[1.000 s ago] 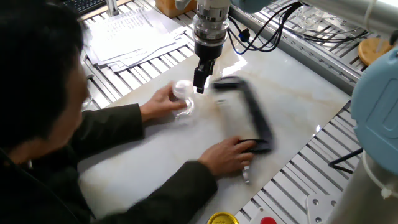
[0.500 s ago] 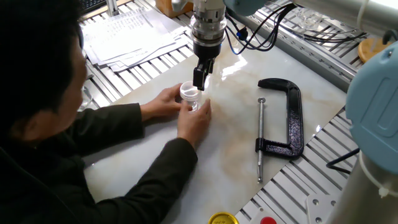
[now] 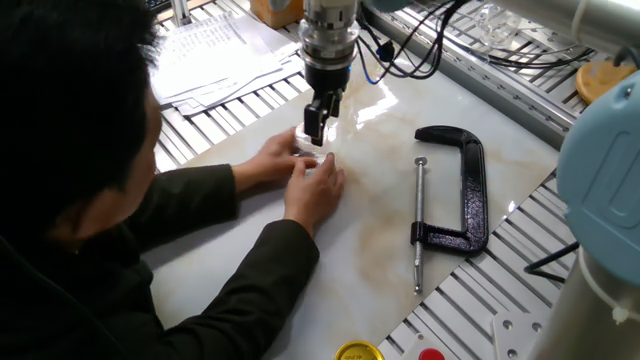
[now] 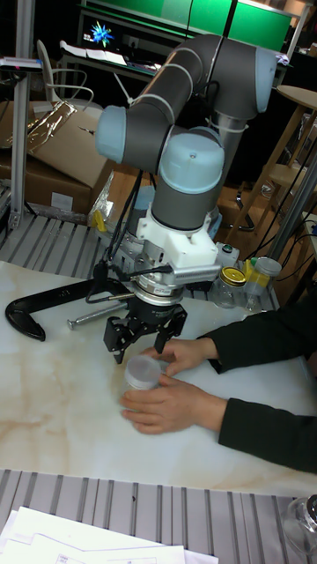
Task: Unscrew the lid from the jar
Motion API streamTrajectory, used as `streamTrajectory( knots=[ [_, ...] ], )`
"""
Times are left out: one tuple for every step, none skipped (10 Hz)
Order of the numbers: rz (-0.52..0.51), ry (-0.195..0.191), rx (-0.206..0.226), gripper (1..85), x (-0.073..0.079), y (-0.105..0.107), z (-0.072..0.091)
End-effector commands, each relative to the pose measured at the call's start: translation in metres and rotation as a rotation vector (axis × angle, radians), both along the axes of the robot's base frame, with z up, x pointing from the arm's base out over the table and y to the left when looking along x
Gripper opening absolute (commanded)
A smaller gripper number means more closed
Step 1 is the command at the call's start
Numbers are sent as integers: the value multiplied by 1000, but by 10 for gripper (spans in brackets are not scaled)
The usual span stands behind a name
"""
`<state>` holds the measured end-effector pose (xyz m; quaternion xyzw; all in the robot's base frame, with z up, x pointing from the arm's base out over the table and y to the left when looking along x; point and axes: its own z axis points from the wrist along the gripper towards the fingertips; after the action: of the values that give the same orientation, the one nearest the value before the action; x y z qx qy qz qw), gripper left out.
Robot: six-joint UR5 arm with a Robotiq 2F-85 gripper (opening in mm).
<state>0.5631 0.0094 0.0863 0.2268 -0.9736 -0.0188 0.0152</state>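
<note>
The tiny clear jar point(image 4: 146, 386) stands on the marble table, and a person's two hands hold it. Its whitish round lid point(image 4: 141, 367) sits on top; in the fixed view only a sliver of the lid point(image 3: 303, 136) shows behind the fingers. My gripper point(image 4: 145, 344) hangs directly above the lid, open, one dark finger on each side and slightly higher than the cap. In the fixed view the gripper point(image 3: 319, 122) points straight down at the hands. I cannot tell if the fingers touch the lid.
A black C-clamp point(image 3: 462, 195) lies on the marble to the right of the jar. The person's arms point(image 3: 250, 250) reach in from the left. Papers point(image 3: 215, 55) lie at the back left. A yellow lid point(image 3: 358, 352) and a red cap point(image 3: 431, 354) sit at the front edge.
The person set the clamp down at the right, then brought both hands around the jar. My gripper has shifted slightly left and higher, over the lid.
</note>
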Motion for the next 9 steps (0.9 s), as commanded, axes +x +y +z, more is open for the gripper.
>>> streamTrajectory(
  knots=[
    [-4, -9, 13, 743, 10, 18, 6],
    [12, -19, 7, 743, 16, 13, 2],
    [34, -29, -6, 743, 21, 5, -1],
    [47, -38, -14, 743, 24, -3, -4],
    [46, -39, -12, 743, 24, -5, -5],
    [34, -39, -9, 743, 24, -4, -6],
    [34, -44, -14, 743, 26, -4, -9],
    [35, -48, -13, 743, 28, -4, -12],
    [32, -50, -10, 743, 29, -3, -15]
  ],
)
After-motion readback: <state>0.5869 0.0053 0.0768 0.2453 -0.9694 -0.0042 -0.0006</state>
